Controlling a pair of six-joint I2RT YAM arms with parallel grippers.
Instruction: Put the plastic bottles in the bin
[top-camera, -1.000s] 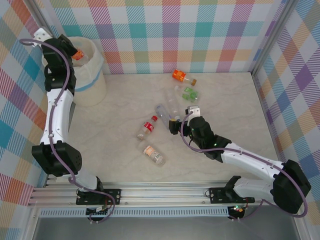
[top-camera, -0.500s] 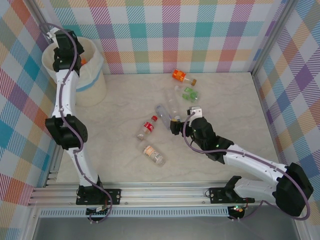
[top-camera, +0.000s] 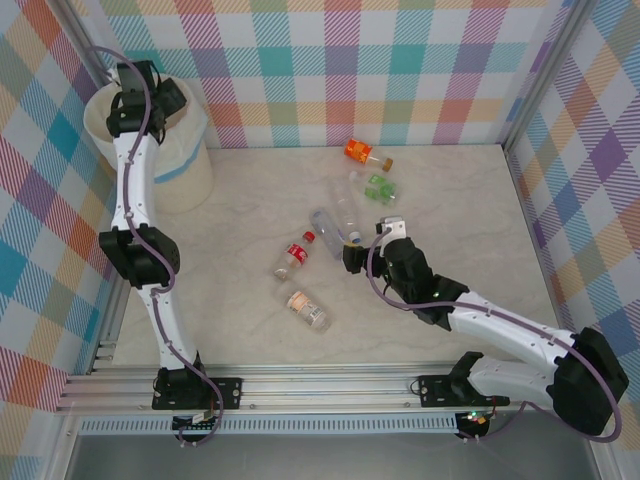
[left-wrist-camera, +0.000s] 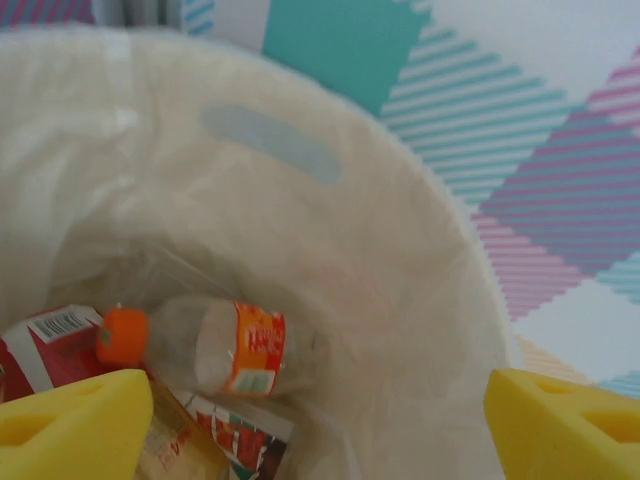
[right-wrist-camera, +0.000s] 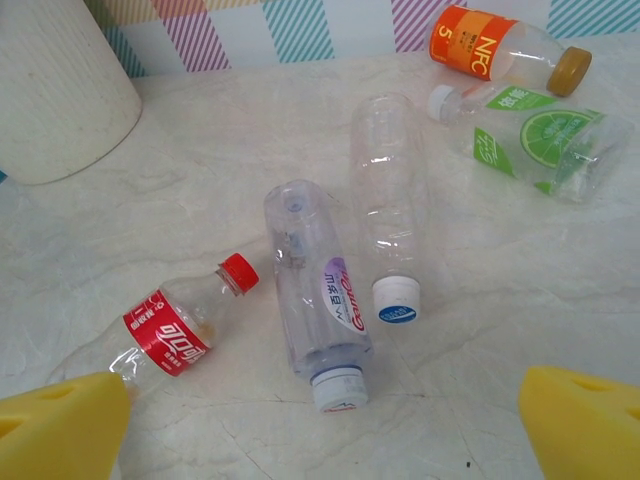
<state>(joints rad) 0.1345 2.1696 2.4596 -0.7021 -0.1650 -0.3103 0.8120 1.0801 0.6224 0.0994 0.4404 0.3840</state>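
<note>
An orange-capped bottle (left-wrist-camera: 215, 345) is lying inside the bin (left-wrist-camera: 400, 260), among red-labelled items I cannot identify. I am holding the left gripper (left-wrist-camera: 320, 430) over the bin's mouth, its jaws standing wide apart and carrying nothing. A red-labelled bottle (right-wrist-camera: 170, 325), a purple-labelled bottle (right-wrist-camera: 320, 290), a clear bottle (right-wrist-camera: 388, 215), a green-labelled bottle (right-wrist-camera: 525, 140) and an orange-labelled bottle (right-wrist-camera: 500, 45) are lying on the table (top-camera: 230, 230). The right gripper (right-wrist-camera: 320, 420) is hovering near their caps, spread open and empty.

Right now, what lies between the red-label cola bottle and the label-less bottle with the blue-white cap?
The clear purple-labelled bottle lies between them on its side, as the right wrist view shows.
</note>
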